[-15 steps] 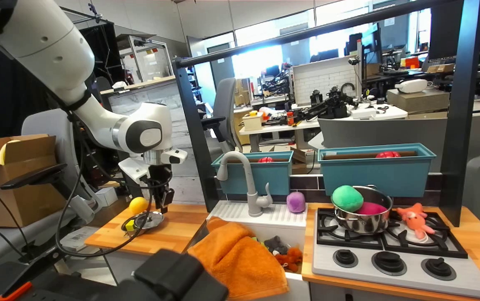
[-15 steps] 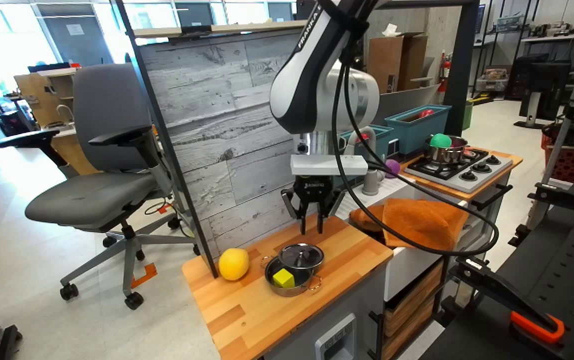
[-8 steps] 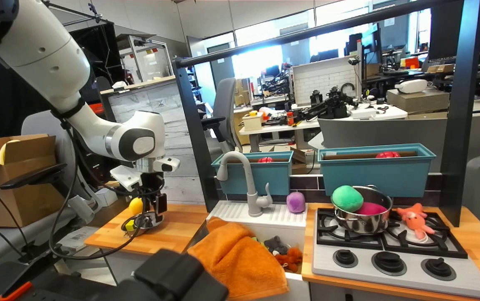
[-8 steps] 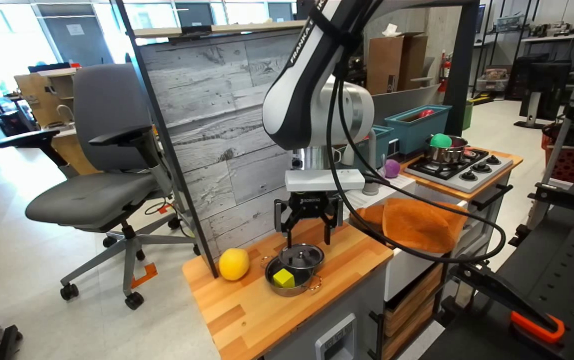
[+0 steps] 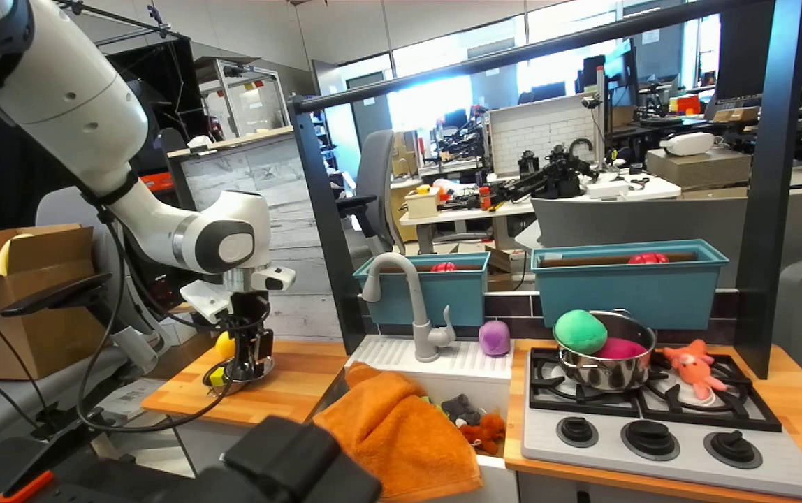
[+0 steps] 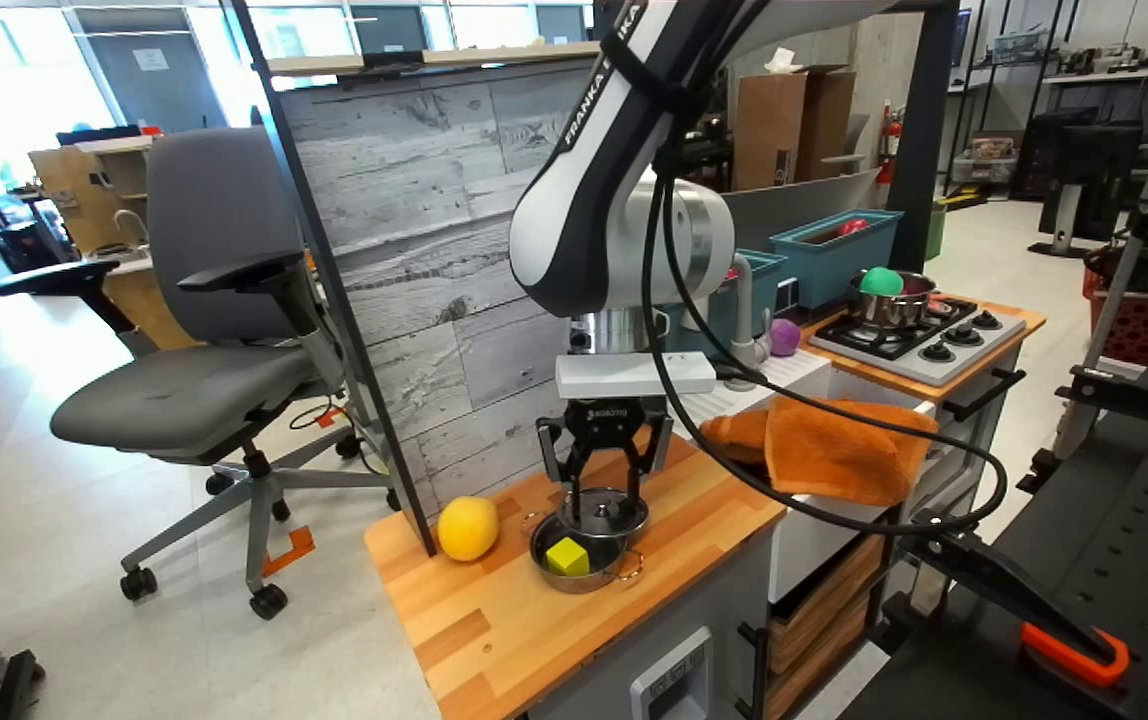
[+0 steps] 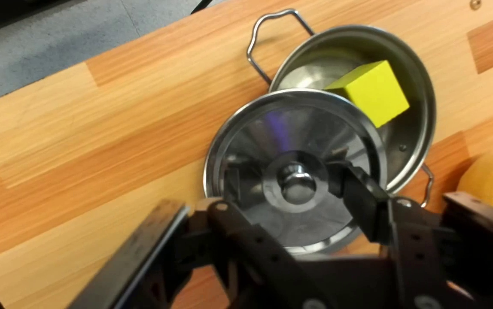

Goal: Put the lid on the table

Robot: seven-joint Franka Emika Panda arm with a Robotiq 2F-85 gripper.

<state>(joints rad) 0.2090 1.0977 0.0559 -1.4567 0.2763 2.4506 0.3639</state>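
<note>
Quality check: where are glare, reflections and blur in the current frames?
Wrist view: reflections and a violet streak on the lid; the hand, close up, looks soft. Both exterior views: the windows are washed out. In an exterior view, the black object low in the foreground looks blurred.

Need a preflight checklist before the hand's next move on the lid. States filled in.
1. Hand open: ok, jaws apart.
2. Knob between the jaws: ok, it shows between them in the wrist view.
3. Jaws at grip height: cannot tell.
4. Lid off the pot: not ok, it overlaps part of it.
5. Lid free of the yellow cube: cannot tell, outlines meet in the wrist view.
6. Yellow ball apart from the lid: ok, it sits on the table.
</note>
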